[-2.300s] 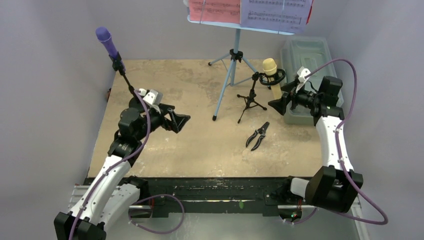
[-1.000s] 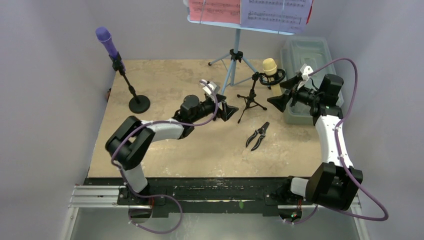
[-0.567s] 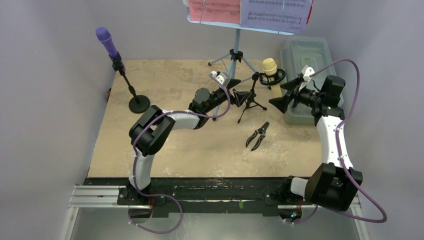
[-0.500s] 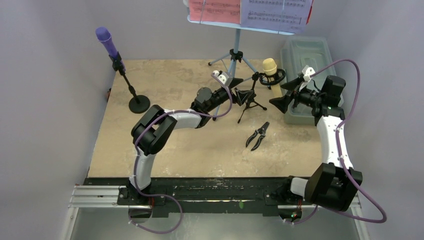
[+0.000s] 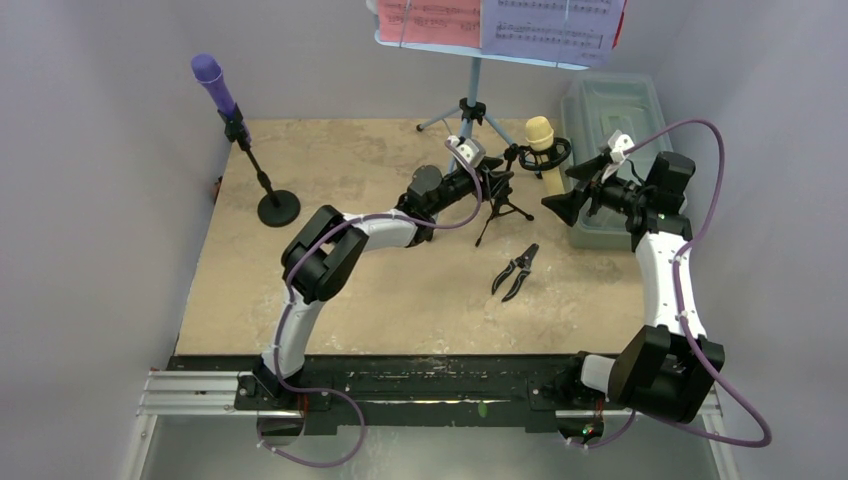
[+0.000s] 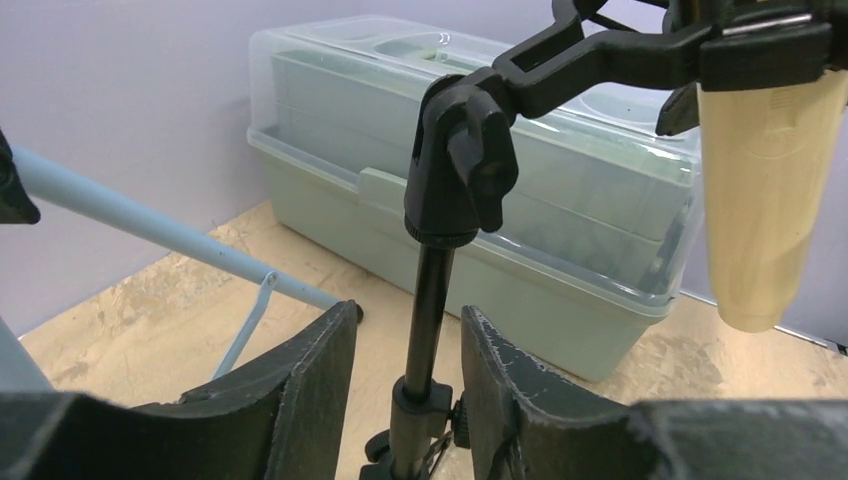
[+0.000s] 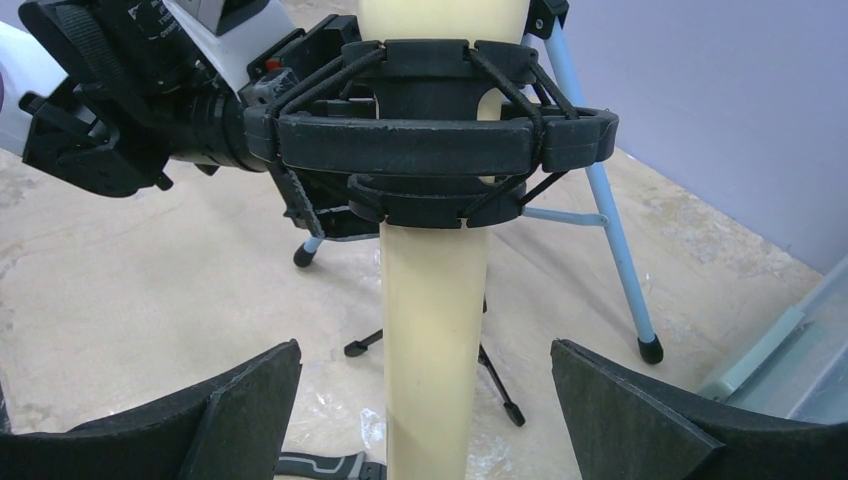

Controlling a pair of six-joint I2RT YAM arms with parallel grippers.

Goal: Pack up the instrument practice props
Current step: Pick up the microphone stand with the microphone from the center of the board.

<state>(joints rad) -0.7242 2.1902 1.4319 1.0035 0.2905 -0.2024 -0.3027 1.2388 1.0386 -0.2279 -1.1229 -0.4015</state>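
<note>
Near the middle of the surface (image 5: 330,300), beyond the two arm bases, a pair of black pliers (image 5: 516,272) lies flat. Past it, the left arm reaches far forward and rightward, nearly at full stretch with the forearm low. The left tool (image 6: 410,330) straddles the upright pole of the black mic tripod (image 5: 500,205), its fingers narrowly apart, with a gap showing on at least one side and no clamp evident. The right arm rises from its base, bends at the elbow and points leftward. The right tool (image 7: 425,360) stands wide apart on either side of the cream microphone (image 5: 541,135), touching nothing. That microphone hangs in a black elastic cradle (image 7: 440,140) atop the tripod. The assembly is probably light but top-heavy. The stiff pole offers the surer hold, whereas the smooth tapered microphone body may slip and is best gripped below the cradle. Further left, the purple microphone (image 5: 212,82) sits tilted on its round-base pole (image 5: 277,208), well apart from both tools. At the far edge stands the light-blue music desk (image 5: 462,130), carrying the red page (image 5: 428,18) and the purple page (image 5: 550,25). The plastic box (image 5: 610,110) sits closed in the far right corner.
</note>
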